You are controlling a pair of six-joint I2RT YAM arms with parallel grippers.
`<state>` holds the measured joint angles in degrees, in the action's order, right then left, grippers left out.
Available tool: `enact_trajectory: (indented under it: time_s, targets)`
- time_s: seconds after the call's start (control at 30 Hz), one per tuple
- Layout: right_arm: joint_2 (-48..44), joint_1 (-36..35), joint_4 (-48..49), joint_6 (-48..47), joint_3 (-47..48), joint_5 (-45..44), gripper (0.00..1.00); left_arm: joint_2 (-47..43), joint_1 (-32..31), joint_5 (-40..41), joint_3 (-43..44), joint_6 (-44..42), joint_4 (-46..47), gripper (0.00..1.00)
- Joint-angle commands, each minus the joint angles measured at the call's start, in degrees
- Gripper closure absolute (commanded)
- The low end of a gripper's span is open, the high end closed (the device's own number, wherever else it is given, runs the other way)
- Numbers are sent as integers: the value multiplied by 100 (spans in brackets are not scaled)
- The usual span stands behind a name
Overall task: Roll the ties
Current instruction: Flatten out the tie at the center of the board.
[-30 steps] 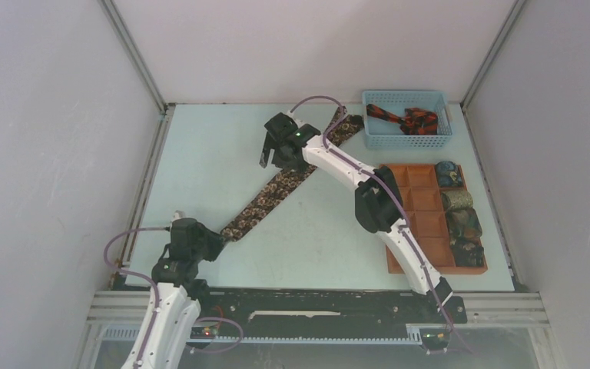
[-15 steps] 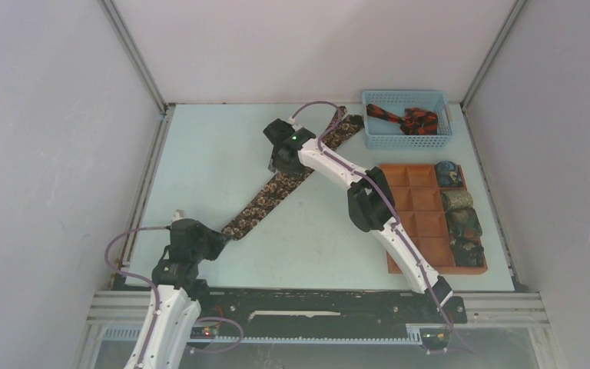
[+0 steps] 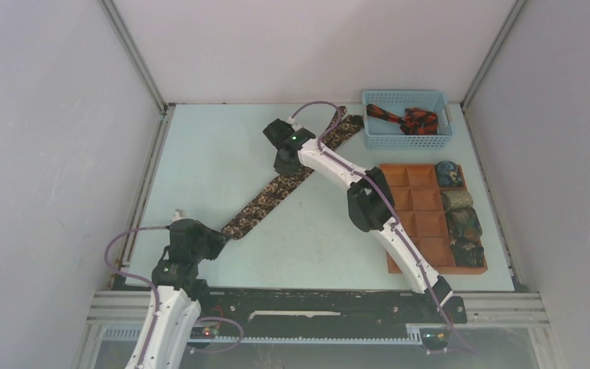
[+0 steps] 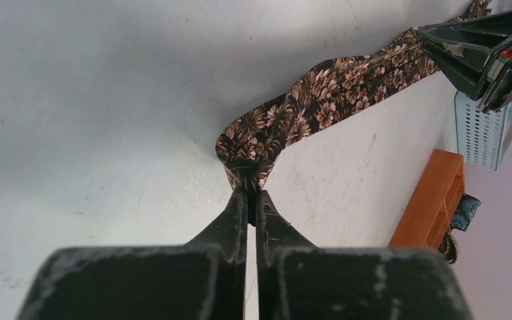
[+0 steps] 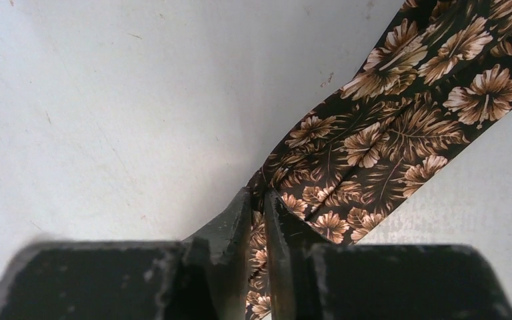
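**Now both grippers are pinching the brown floral tie**

The brown floral tie [image 3: 265,201] is lying flat on the pale table [image 3: 200,146], stretching diagonally from the near left toward the far right. Its far end is resting just beside the blue basket [image 3: 399,141].

The left gripper [image 4: 252,200] is gripping the near end of this tie. Its jaws are standing almost together, and the fabric is bunching into a small fold right at the fingertips. From that fold the tie is running away across the table toward the other arm.

The right gripper [image 5: 258,200] is reaching down onto the tie farther along its length, roughly past its middle. Its jaws are also standing narrow, with a pucker of the leaf-printed cloth gathered between them. On either side of the pinch the fabric is spreading out wide again. The right arm is crossing over the tie's far stretch in the overhead view, hiding part of it.

A black and red-orange tie [image 3: 407,119] is lying crumpled inside the basket at the far right of the table. Nearer, the orange-brown tray [image 3: 421,223] is sitting along the right side. Four rolled ties [image 3: 457,201] are sitting in its right-hand column, one per compartment.
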<state>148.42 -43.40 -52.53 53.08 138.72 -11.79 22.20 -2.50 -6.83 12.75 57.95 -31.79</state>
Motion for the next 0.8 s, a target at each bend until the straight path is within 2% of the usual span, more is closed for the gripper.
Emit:
enact_trajectory:
  time_s: [0.0,0.07,0.23,0.47,0.77]
  targets:
    - [-1,19,68,-3,249,-115,92,-44,-22,-73,-41,-126,160,100]
    - [-70,36,68,-22,207,-115,100,-55,-20,-77,-37,-126,160,100]
    - [-364,69,-70,-241,77,-118,100,-84,-22,-123,-27,-168,168,100]
    - [-719,30,-779,-516,-115,-171,100,-112,-22,-117,-30,-196,201,100]
    - [-903,-124,-1262,-756,-230,-533,100,-112,-22,-151,-32,-214,208,100]
